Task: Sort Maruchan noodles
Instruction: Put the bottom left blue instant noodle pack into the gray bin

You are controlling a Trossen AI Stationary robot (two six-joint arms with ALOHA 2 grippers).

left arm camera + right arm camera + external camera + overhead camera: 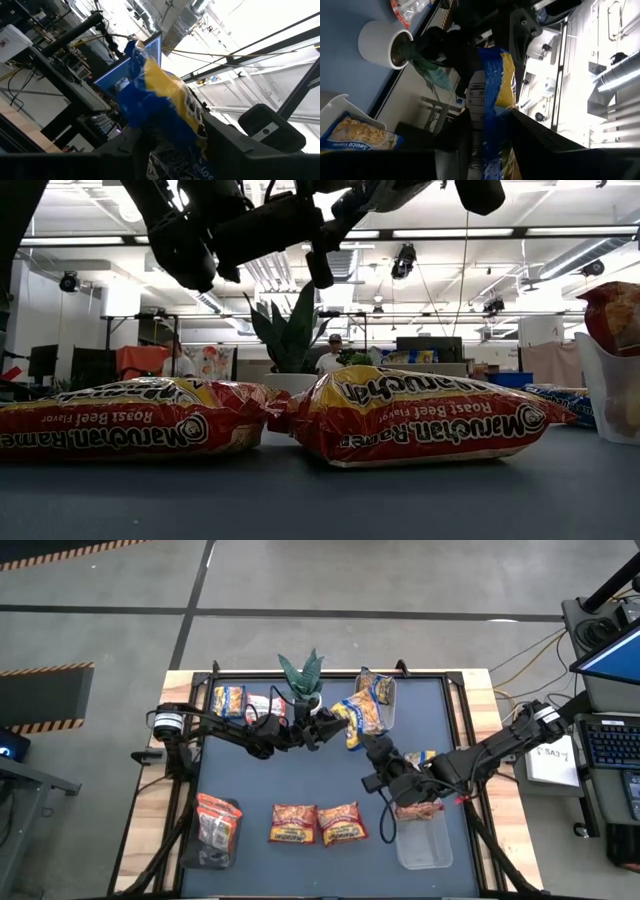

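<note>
A yellow-and-blue Maruchan noodle packet (360,715) hangs in the air above the table's middle, held by my right gripper. My left gripper (335,728) reaches it from the table's left and my right gripper (373,746) from the right and near side; only the right is shut on it, the left is still part open around it. Two orange-red packets (293,823) (342,823) lie flat on the mat near the front. Two more packets (230,700) (265,705) lie at the far left. My left gripper has the packet's left edge (165,135) between its two fingers, coming roughly level from the table's left. The packet (160,95) stands out beyond the fingers, clear of the table. My right gripper pinches the packet's near end (487,125) between its two fingers, seen edge-on, coming from the table's right. The packet (492,85) reaches away from the fingers toward the left gripper, lifted clear.
A potted plant (303,680) stands just behind the left gripper. A clear bin (383,690) with yellow-and-blue packets is at the far middle, another bin (420,840) with a red packet at the near right, and a third bin (215,830) with orange-red packets at the near left.
</note>
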